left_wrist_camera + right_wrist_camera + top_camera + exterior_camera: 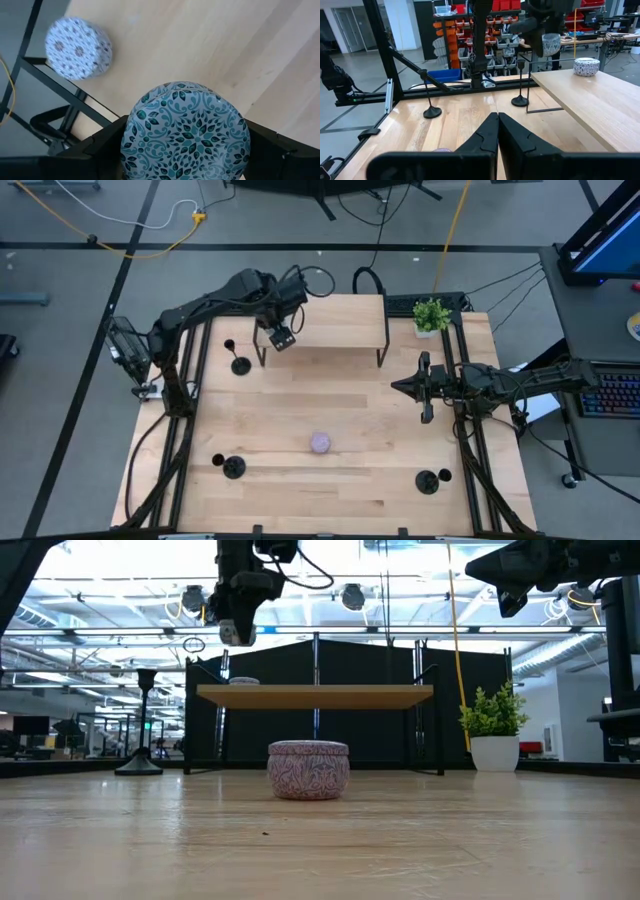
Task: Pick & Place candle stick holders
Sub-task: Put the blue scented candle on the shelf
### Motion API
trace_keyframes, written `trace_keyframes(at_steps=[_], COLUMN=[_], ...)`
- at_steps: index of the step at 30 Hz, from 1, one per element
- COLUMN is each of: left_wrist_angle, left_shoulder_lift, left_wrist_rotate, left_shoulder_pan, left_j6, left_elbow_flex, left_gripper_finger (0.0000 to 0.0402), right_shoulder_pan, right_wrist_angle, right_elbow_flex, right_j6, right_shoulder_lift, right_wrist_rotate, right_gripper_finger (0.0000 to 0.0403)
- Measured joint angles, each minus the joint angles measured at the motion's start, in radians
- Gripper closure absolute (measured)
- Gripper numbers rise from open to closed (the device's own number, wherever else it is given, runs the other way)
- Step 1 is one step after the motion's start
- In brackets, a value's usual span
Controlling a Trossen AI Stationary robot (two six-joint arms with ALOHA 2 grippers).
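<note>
Holders wait on the table (300,410), none of them gripped, so I judge the picking has not begun. Reading the high view as a clock face, one holder (240,365) stands at about 9 o'clock beside the shelf's leg. A second holder (232,467) stands at about 7 o'clock near the front edge.

Your left gripper (281,338) hangs over the left end of the shelf (330,330), its fingers clamped around a teal tin (185,132). That is not a holder. A blue tin (77,48) sits on the shelf near it. The nearest holder lies at roughly 8 o'clock from this claw, down on the table and clear of it.

By my reading, the next move calls for you to set the teal tin down and open the fingers. You would then swing out past the shelf leg, drop low, and close on the thin stem without tipping it.

A purple tin (320,442) sits mid-table. Your right gripper (397,387) hovers at 3 o'clock, fingers pressed together on nothing. The third holder (428,480) stands at about 5 o'clock from it, well apart.
</note>
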Motion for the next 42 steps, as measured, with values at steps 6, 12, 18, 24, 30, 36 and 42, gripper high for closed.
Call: trace_keyframes(at_steps=[6,12,18,24,30,36,42], left_wrist_angle=[0.083,0.13,0.157,0.197,0.206,0.206,0.206], left_shoulder_lift=[0.0,0.0,0.0,0.0,0.0,0.0,0.0], left_wrist_rotate=[-0.009,0.006,0.006,0.017,0.021,0.026,0.027], left_shoulder_pan=[0.033,0.067,0.089,0.096,0.107,0.108,0.109], left_j6=[0.02,0.039,0.036,0.037,0.043,0.058,0.059], left_elbow_flex=[-0.097,-0.151,-0.198,-0.233,-0.234,-0.234,-0.234], left_gripper_finger=[0.0103,0.0101,0.0095,0.0093,0.0086,0.0092,0.0059], right_shoulder_pan=[0.0,0.0,0.0,0.0,0.0,0.0,0.0], right_wrist_angle=[0.0,0.0,0.0,0.0,0.0,0.0,0.0], right_elbow_flex=[0.0,0.0,0.0,0.0,0.0,0.0,0.0], right_j6=[0.0,0.0,0.013,0.015,0.015,0.015,0.01], right_shoulder_lift=[0.0,0.0,0.0,0.0,0.0,0.0,0.0], right_wrist_rotate=[0.0,0.0,0.0,0.0,0.0,0.0,0.0], right_gripper_finger=[0.0399,0.0399,0.0399,0.0399,0.0399,0.0399,0.0399])
